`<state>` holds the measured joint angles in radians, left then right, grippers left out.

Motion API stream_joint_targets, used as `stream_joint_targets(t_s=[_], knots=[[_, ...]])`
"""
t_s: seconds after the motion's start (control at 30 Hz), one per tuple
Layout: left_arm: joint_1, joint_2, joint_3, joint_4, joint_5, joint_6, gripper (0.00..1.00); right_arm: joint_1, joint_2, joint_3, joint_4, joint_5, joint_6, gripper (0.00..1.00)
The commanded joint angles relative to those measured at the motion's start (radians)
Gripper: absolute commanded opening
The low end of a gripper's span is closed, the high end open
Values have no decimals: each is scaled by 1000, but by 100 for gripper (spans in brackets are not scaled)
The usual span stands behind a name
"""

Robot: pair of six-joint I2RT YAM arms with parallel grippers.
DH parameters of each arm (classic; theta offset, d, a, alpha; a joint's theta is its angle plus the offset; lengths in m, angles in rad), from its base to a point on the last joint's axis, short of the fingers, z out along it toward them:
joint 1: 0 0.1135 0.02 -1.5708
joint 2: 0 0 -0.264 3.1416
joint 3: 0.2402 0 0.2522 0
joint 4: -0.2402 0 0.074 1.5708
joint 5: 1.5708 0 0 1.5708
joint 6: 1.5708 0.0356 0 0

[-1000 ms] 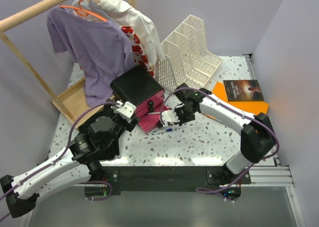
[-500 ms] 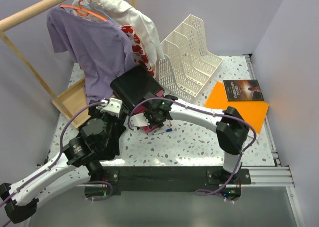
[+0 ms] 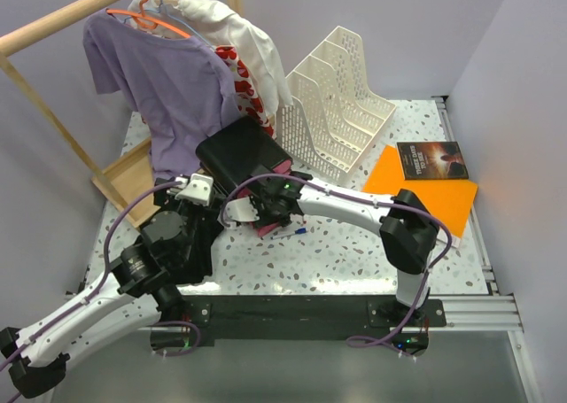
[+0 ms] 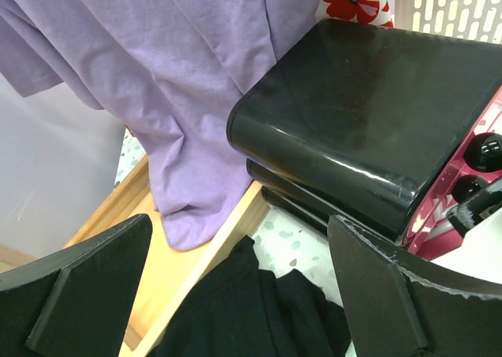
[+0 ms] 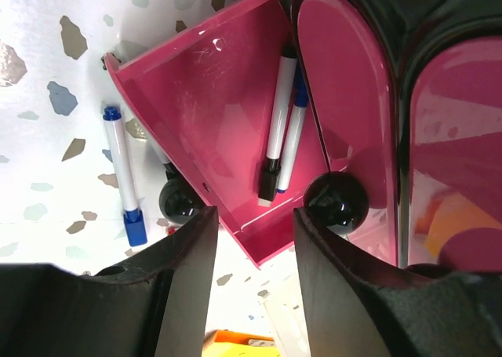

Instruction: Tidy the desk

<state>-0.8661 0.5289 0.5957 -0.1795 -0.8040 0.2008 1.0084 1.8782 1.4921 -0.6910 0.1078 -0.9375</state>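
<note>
One drawer box [image 4: 369, 114] stands on the desk [image 3: 354, 244], black with pink drawer fronts; two black knobs [image 4: 486, 149] show in the left wrist view. There are at least four markers: two [image 5: 276, 129] lie side by side in the open pink drawer [image 5: 196, 106], and one blue-capped marker [image 5: 124, 176] and another, partly hidden one lie on the desk just beside that drawer. There is also one white file rack [image 3: 341, 93], one orange folder [image 3: 443, 199] with one dark book [image 3: 431, 159] on it, and three garments on the rail: a purple shirt [image 3: 168, 93], a white one [image 3: 239, 40] and a red floral one [image 3: 244, 75]

The right gripper [image 5: 252, 239] is partly open and holds nothing. The near corner of the open drawer sits in the gap between its fingers [image 5: 184, 294]; I cannot tell whether they touch it. The left gripper [image 4: 239, 231] is spread wide and empty, hanging over a black cloth [image 4: 259, 310] and the wooden rack base [image 4: 180, 255], with the drawer box just ahead of it

The desk lies below both grippers, its speckled top showing beside the right one
</note>
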Motion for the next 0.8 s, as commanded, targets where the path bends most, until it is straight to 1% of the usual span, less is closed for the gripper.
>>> stream_joint_targets(t_s=[0.0,0.03,0.13,0.17,0.2,0.23,0.27,0.3,0.33,0.37,0.4,0.43,0.5,0.53,0.57,0.6,0.63,0.67,0.7,0.73,0.77], knots=[[7,-7,-4,55,26,-6,100,-8,-115,-22,-14,-63,54,48],[6,-9,-5,58,41,-6,100,-16,-158,-38,-21,-106,69,48],[7,-20,-22,81,173,6,100,-69,-224,-96,-36,-199,109,50],[7,-18,-28,87,269,8,100,-89,-266,-111,-35,-262,123,51],[6,-3,-36,87,323,6,100,-137,-286,-139,-35,-298,153,51],[7,12,-33,81,419,-1,100,-164,-303,-151,-36,-333,169,51],[7,31,-25,75,461,-9,100,-189,-339,-162,-36,-403,186,51],[7,75,-10,66,503,-21,100,-242,-355,-186,-33,-434,224,51],[7,100,-2,57,587,-37,100,-267,-375,-199,-28,-472,245,52],[7,126,6,52,623,-49,100,-290,-390,-225,-21,-506,267,54],[7,178,28,46,650,-66,100,-338,-424,-239,-13,-572,314,54],[7,201,44,28,705,-111,100,-359,-441,-253,-2,-597,342,59],[6,262,72,17,776,-161,98,-417,-490,-297,37,-663,396,65],[6,278,76,18,799,-214,97,-433,-502,-311,53,-671,442,69],[4,292,76,23,874,-251,95,-450,-517,-325,89,-678,465,74],[3,321,75,26,900,-280,92,-483,-542,-354,109,-703,515,77],[-17,333,70,41,923,-337,90,-502,-553,-368,126,-727,531,78],[-36,359,66,47,918,-365,88,-519,-556,-387,145,-746,540,79],[-65,373,62,63,902,-408,88,-542,-557,-395,149,-760,551,79],[-142,390,64,69,837,-425,88,-554,-560,-400,153,-772,551,79],[-186,429,72,72,807,-438,88,-577,-561,-405,153,-770,557,79]])
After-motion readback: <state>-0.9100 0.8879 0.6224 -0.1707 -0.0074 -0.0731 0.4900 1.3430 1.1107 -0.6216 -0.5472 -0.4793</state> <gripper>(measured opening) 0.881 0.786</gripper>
